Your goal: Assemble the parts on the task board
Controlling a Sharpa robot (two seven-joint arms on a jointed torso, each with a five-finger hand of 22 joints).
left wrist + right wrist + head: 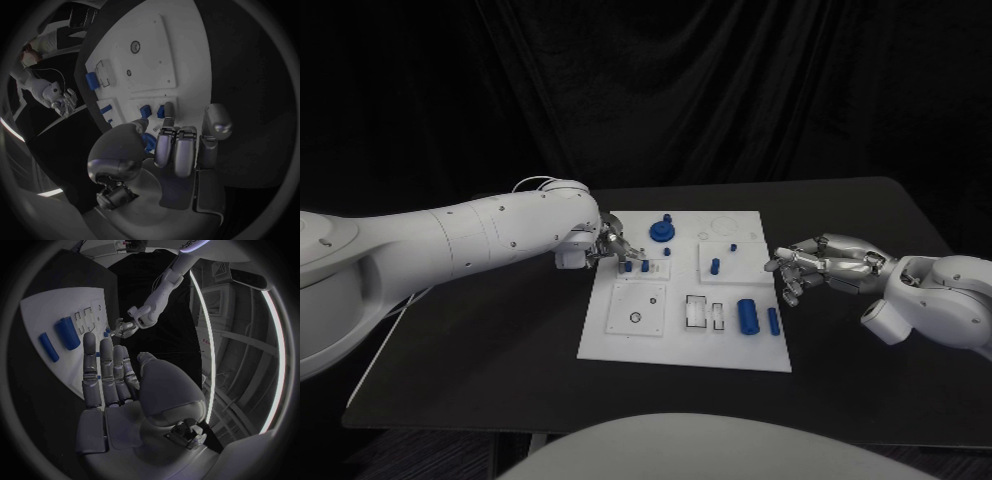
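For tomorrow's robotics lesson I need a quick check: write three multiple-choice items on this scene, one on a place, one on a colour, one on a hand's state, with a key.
1. Where is the left hand?
A. at the board's left edge
B. off the table
C. at the board's right edge

2. What colour are the parts?
A. red
B. blue
C. yellow

3. What is the right hand doing?
A. gripping a part
B. pressing on the board
C. holding nothing

Key: 1 A, its fingers sit over the board's left edge; 2 B, every piece is blue; 3 C, its fingers are spread beside the board.
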